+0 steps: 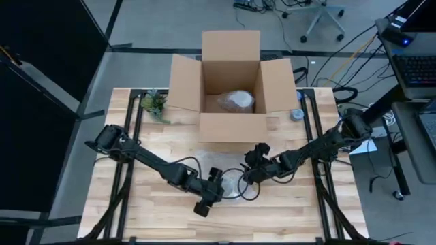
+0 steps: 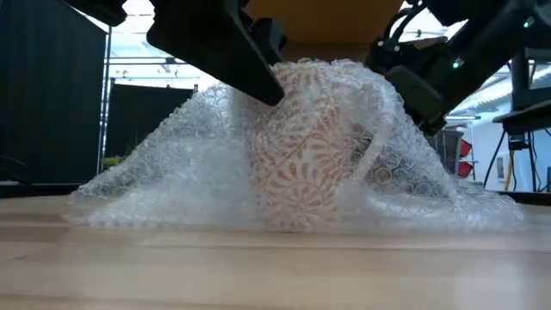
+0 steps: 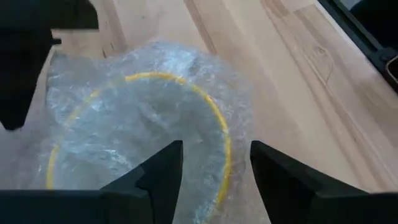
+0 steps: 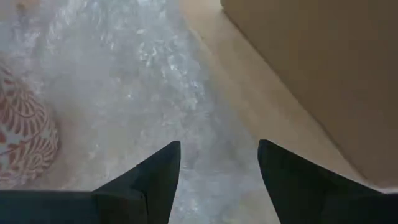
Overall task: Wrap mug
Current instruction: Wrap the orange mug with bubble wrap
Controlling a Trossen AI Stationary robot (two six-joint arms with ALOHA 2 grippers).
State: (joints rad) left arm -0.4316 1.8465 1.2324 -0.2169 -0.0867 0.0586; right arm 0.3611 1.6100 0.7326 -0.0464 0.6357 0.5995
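Note:
A mug (image 2: 301, 172) with a red-and-white leaf pattern stands upright on the table. A sheet of clear bubble wrap (image 2: 172, 172) is draped over it and spreads onto the wood on both sides. In the left wrist view the mug's yellow rim (image 3: 205, 99) shows through the wrap. My left gripper (image 3: 214, 171) is open, just above and to the left of the mug's top. My right gripper (image 4: 217, 168) is open over the wrap lying on the far right side of the mug (image 4: 25, 143). My left gripper has a fingertip (image 2: 263, 86) right at the wrap over the mug's top edge. I cannot tell whether it touches the wrap or only stands in front of it.
An open cardboard box (image 1: 231, 129) stands at the table's far middle with a wrapped bundle (image 1: 235, 101) inside. A small green plant (image 1: 155, 103) lies to its left and a tape roll (image 1: 296, 113) to its right. Bare wood lies toward the near edge.

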